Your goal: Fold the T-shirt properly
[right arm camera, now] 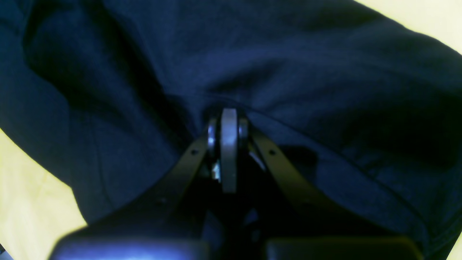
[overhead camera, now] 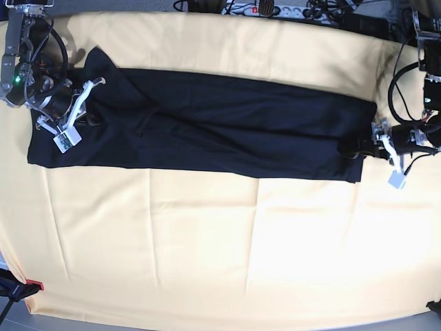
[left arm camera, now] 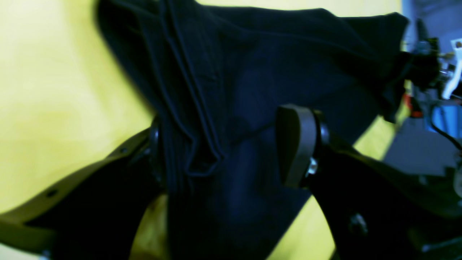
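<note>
The black T-shirt (overhead camera: 227,131) lies as a long band across the far half of the table. My right gripper (overhead camera: 81,98) is at its left end. In the right wrist view its fingertips (right arm camera: 229,117) are shut, and the T-shirt (right arm camera: 288,54) puckers around them. My left gripper (overhead camera: 363,146) is at the band's right end. In the left wrist view it (left arm camera: 225,151) stands open, with a bundled fold of the T-shirt (left arm camera: 252,72) between the wide-set fingers. One black fingertip (left arm camera: 296,144) faces the fabric without pressing on it.
A pale yellow cloth (overhead camera: 207,241) covers the whole table under the shirt. Cables and a power strip (overhead camera: 275,8) run along the back edge. A small red and black object (overhead camera: 27,286) sits at the front left corner.
</note>
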Motion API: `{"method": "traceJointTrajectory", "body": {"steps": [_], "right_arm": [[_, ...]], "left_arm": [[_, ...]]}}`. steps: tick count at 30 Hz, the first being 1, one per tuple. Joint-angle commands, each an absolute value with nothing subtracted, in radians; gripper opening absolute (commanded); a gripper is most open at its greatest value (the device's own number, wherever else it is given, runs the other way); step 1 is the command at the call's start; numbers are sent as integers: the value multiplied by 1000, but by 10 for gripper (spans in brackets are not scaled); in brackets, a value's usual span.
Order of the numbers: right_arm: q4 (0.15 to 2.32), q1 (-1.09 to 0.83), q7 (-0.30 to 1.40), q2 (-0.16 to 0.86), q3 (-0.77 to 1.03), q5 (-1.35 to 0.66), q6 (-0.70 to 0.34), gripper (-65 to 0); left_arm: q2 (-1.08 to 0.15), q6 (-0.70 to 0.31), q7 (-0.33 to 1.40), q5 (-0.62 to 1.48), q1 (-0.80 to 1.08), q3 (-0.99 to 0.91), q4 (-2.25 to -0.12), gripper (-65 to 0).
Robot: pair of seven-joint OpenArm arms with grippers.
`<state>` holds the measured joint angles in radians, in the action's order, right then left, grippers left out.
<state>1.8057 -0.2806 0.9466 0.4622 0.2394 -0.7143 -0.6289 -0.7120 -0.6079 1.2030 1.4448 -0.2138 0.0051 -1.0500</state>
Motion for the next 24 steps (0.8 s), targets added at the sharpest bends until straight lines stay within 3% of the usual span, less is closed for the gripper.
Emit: {"method": "traceJointTrajectory", "body": {"steps": [1,6,19,22,24], "right_arm": [[1819,-271,935,480,249,-727,-628,-650],[1819,-271,935,480,249,-727,-628,-650],[1819,-271,935,480,249,-728,-628,-650],[1819,-271,935,480,249,-728,-628,-650],[1819,-271,934,480,249,-728,-628,-650]], "left_arm": [[-725,-606,1260,1438,-222,3,-1058,-245],[-739,-621,1376,1484,-226,3,-1058,-245],[-705,-620,1386,1484,-228,4,-1058,-250],[-707,-620,1393,1484,-228,4,-1058,-347],[-717,-620,1392,1484,-228,4,-1058,-507]]}}
